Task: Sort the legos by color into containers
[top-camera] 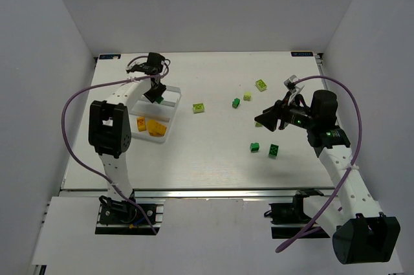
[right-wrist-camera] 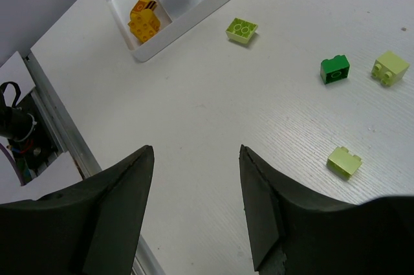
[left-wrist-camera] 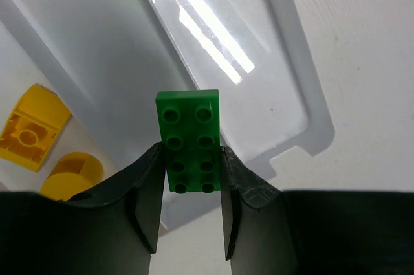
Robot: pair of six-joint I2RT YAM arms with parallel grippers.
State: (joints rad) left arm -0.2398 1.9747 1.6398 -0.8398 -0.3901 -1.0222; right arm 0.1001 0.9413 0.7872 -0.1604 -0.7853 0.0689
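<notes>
My left gripper (left-wrist-camera: 191,150) is shut on a dark green lego (left-wrist-camera: 189,138) and holds it above a bare compartment of the white container tray (left-wrist-camera: 304,97). From above, that gripper (top-camera: 155,96) hangs over the tray's (top-camera: 170,114) far part. Three orange-yellow legos (top-camera: 149,125) lie in a near compartment, and two of them show again as yellow legos (left-wrist-camera: 29,136) in the left wrist view. My right gripper (right-wrist-camera: 196,152) is open and holds nothing, above bare table. Loose legos lie on the table: a lime one (top-camera: 198,107), a dark green one (top-camera: 236,102), pale ones (top-camera: 247,96) (top-camera: 261,85).
Two more dark green legos (top-camera: 255,147) (top-camera: 273,150) sit below my right gripper (top-camera: 267,120) in the top view. In the right wrist view there is a lime lego (right-wrist-camera: 344,162) near the right finger. White walls enclose the table on three sides.
</notes>
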